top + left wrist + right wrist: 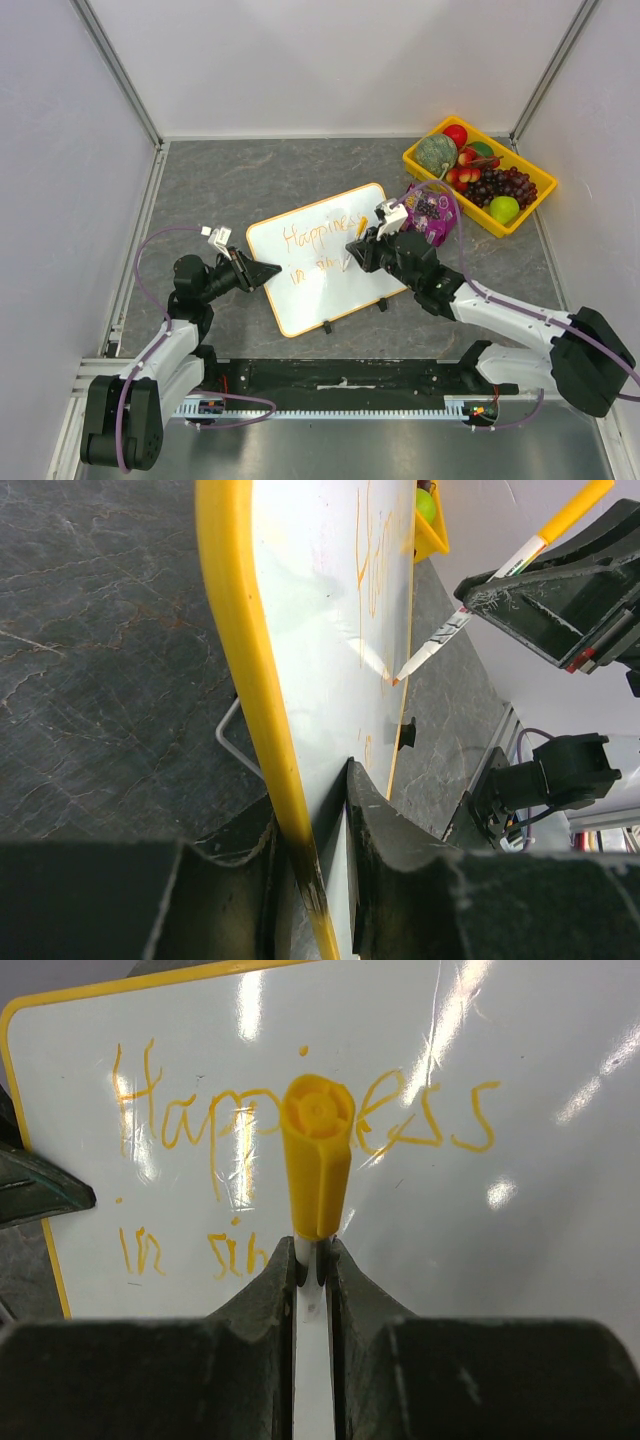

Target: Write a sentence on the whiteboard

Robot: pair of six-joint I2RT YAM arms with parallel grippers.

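Observation:
The whiteboard (330,262) is propped at a slant in the middle of the table, white with a yellow rim and two black clips on its near edge. Orange handwriting on it reads "Happiness" (300,1120) with "in sin" (185,1252) below. My left gripper (262,272) is shut on the board's left rim (270,740). My right gripper (358,250) is shut on a white marker with a yellow end (316,1155). In the left wrist view the marker (470,610) has its tip at the board surface near the second line.
A yellow bin (480,176) of toy fruit stands at the back right. A purple packet (432,214) lies just right of the board beside the right arm. White walls enclose the table on three sides.

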